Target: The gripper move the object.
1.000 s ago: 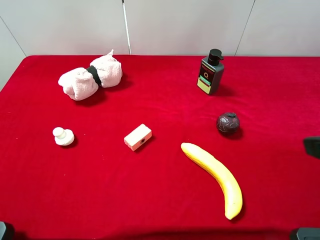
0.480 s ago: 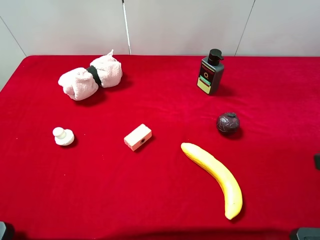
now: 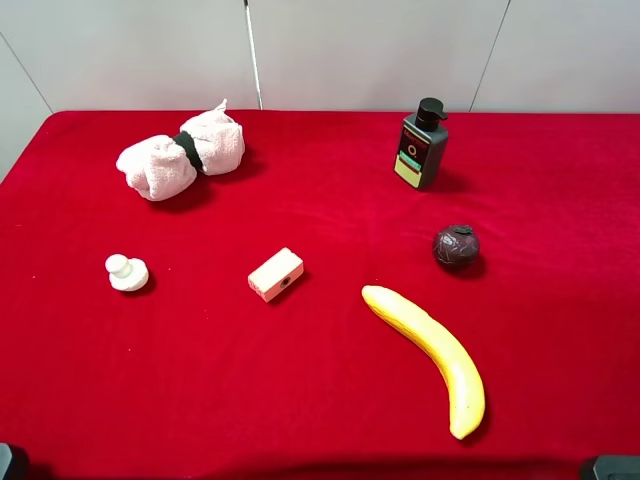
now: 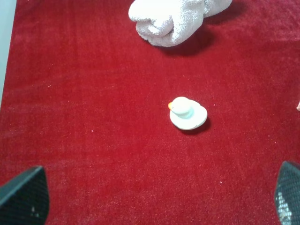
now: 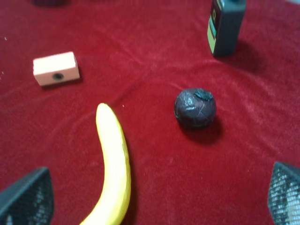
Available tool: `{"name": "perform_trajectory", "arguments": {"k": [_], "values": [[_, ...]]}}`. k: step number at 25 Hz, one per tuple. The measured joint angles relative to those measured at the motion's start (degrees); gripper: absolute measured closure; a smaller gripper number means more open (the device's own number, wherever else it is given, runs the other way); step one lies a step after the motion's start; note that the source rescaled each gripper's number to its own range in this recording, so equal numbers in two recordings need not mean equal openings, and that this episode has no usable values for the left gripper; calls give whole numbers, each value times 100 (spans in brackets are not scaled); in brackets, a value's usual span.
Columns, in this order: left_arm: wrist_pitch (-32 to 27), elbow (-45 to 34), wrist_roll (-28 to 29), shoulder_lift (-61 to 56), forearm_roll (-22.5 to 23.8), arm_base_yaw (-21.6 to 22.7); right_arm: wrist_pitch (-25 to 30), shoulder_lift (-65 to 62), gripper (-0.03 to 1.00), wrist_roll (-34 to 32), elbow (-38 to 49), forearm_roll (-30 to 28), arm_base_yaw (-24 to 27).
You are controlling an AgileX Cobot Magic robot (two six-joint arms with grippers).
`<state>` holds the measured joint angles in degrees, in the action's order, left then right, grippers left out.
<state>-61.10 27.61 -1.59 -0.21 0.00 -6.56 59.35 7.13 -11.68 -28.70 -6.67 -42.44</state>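
- The banana (image 3: 433, 352) is lying on the table (image 3: 320, 420), near the front right.
- The ball (image 3: 456, 246) is sitting just behind it.
- The bottle (image 3: 422, 144) is standing further back.
- The block (image 3: 275, 274) is sitting left of the banana.
- The duck (image 3: 126, 272) is sitting further left.
- The towel (image 3: 180, 155) is lying behind the duck.

high overview; 2 close wrist views

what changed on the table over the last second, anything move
Only the dark arm part at the right edge of the high view moved: it slid out of frame and no longer shows there. Nothing was taken hold of or let go. The banana, cream block, dark ball, pump bottle, rolled towel and small white duck all lie where they were on the red cloth.
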Motion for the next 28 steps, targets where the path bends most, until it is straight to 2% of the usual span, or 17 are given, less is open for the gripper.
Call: {"name": "perform_trajectory", "arguments": {"k": [5, 10, 18, 24, 28], "values": [[0, 0, 0, 0, 0, 0, 0, -434, -3, -18, 0, -40, 236], [0, 0, 0, 0, 0, 0, 0, -744, -3, 139, 0, -2, 1120], [0, 0, 0, 0, 0, 0, -5, -751, -3, 907, 11, 430, 2613], [0, 0, 0, 0, 0, 0, -12, -751, -3, 1208, 25, 667, 3485], [0, 0, 0, 0, 0, 0, -12, -751, -3, 1296, 25, 698, 3865]]}}
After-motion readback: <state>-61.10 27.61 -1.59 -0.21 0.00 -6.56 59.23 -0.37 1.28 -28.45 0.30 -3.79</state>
